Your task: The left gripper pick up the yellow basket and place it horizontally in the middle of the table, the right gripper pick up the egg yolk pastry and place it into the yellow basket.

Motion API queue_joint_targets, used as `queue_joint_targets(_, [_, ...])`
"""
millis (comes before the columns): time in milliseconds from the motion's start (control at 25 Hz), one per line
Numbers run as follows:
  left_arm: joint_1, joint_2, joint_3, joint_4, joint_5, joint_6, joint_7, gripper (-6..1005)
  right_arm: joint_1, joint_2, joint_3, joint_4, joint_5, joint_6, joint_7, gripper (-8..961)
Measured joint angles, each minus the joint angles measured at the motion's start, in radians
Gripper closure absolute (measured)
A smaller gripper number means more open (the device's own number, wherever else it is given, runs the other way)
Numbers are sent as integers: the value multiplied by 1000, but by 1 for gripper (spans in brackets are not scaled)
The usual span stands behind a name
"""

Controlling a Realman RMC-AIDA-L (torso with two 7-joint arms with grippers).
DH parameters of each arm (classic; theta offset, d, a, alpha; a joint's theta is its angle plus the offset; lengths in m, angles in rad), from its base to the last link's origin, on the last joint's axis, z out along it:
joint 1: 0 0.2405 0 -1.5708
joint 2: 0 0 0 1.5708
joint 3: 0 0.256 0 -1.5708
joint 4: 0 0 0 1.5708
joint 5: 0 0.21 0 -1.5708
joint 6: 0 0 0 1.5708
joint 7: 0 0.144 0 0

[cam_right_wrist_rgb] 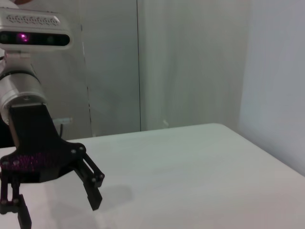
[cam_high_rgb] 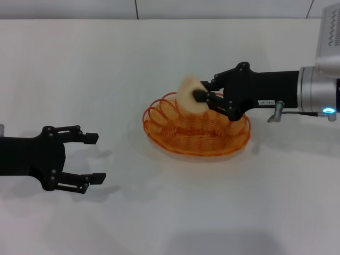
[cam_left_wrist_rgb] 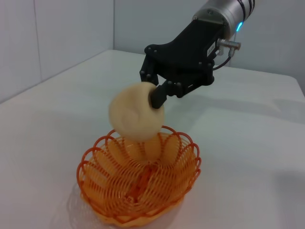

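Observation:
The yellow basket (cam_high_rgb: 197, 130) lies flat on the white table (cam_high_rgb: 159, 64), near the middle; it also shows in the left wrist view (cam_left_wrist_rgb: 138, 183). My right gripper (cam_high_rgb: 201, 96) reaches in from the right and is shut on the egg yolk pastry (cam_high_rgb: 189, 95), holding it above the basket, clear of the rim. The left wrist view shows the pastry (cam_left_wrist_rgb: 136, 117) hanging over the basket in the right gripper (cam_left_wrist_rgb: 155, 95). My left gripper (cam_high_rgb: 94, 158) is open and empty, low at the left, well apart from the basket. It also shows in the right wrist view (cam_right_wrist_rgb: 59, 210).
The table's far edge (cam_high_rgb: 159, 19) meets a grey wall. The right arm's silver segment (cam_high_rgb: 319, 90) stretches over the table at the right. Bare white tabletop lies in front of the basket and between it and the left gripper.

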Motion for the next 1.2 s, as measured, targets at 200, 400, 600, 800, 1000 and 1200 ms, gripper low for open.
queue_joint_targets(200, [0,-1,-3,0,1,-3,2,113,2,-2,-8,16,13,4,-12,761])
queue_joint_targets(400, [0,-3,-3,0,1,-11,2,113,0,-2,-3,20,14,5,-14,628])
queue_joint_targets(600, [0,-3,-4,0,1,-12,2,113,-11,-8,10,21,15,-12,-27,524])
queue_joint_targets(800, [0,-2,-3,0,-1,-12,4,113,-71,-12,137,42,9,-135,-112,372])
queue_joint_targets(1000, [0,-2,-5,1,-7,-13,5,113,-118,-28,317,117,5,-309,-203,124])
queue_joint_targets(1200, [0,-1,-34,0,-7,-16,14,113,-143,-51,423,235,5,-377,-303,68])
